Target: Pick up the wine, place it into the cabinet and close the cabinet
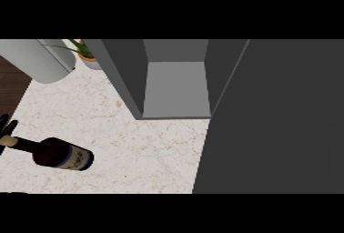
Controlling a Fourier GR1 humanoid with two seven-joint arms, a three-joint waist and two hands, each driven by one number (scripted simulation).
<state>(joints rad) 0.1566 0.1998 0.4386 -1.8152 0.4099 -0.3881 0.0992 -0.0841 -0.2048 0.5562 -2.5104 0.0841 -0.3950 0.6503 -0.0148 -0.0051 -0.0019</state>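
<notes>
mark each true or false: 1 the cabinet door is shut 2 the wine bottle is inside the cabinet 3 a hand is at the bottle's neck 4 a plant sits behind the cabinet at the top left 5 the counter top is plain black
1. False. The cabinet stands open, its door swung out to the right.
2. False. The wine bottle is tilted over the counter at the left, outside the cabinet.
3. True. The left hand shows at the left edge by the bottle's neck.
4. True. The plant shows there.
5. False. The counter is pale marble with light veins.
</notes>
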